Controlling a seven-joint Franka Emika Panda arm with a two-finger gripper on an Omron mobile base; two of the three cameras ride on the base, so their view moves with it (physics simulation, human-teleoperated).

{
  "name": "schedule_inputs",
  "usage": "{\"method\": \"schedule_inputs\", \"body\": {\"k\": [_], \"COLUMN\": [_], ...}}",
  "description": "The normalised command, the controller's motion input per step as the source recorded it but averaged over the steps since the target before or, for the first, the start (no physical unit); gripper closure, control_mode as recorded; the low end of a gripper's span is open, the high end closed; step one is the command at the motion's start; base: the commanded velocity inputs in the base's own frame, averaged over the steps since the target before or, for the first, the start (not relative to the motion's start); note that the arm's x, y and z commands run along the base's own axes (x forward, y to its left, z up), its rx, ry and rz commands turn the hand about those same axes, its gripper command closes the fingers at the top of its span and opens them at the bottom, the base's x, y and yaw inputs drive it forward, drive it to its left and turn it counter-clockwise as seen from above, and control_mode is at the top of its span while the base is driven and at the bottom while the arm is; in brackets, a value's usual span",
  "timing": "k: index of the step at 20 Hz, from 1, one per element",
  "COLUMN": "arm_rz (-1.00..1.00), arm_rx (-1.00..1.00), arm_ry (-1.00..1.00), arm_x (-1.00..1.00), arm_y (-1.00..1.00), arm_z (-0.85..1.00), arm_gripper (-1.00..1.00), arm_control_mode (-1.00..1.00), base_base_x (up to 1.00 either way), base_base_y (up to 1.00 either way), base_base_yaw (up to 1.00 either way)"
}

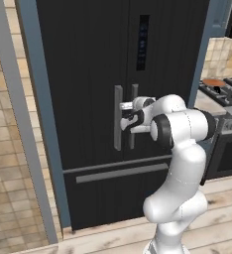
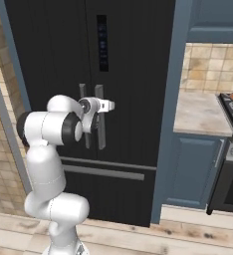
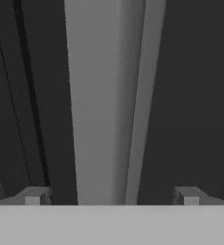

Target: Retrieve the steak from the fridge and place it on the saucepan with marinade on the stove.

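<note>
Closed fridge (image 1: pixel 88 74); upright handle (image 3: pixel 104 105) between open end effector (image 3: pixel 109 196).

Blue cabinet (image 2: pixel 195 169) — beige counter (image 2: pixel 200 114) — tiled wall (image 2: pixel 213 67)

Tan tiled wall (image 1: pixel 6 163), blue cabinets (image 2: pixel 193 169), pale wood floor (image 2: pixel 188 236).

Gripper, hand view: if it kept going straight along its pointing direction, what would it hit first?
Most likely the grey bar handle on the closed fridge door: it stands between the open gripper fingertips. How far off is unclear.
</note>
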Motion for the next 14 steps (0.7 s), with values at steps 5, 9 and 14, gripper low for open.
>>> {"method": "schedule_inputs", "body": {"k": [5, 9, 14], "arm_rz": [0.02, 0.01, -0.01], "arm_rx": [0.00, 0.00, 0.00], "arm_ry": [-0.04, 0.00, 0.11], "arm_x": [0.57, 0.25, -0.20], "arm_y": [0.00, -0.01, 0.00], "arm_z": [-0.03, 0.00, 0.12], "arm_gripper": [1.00, 1.00, 1.00], "arm_control_mode": [-1.00, -1.00, -1.00], "base_base_x": [0.00, 0.00, 0.00], "base_base_y": [0.00, 0.00, 0.00], "base_base_yaw": [0.00, 0.00, 0.00]}}
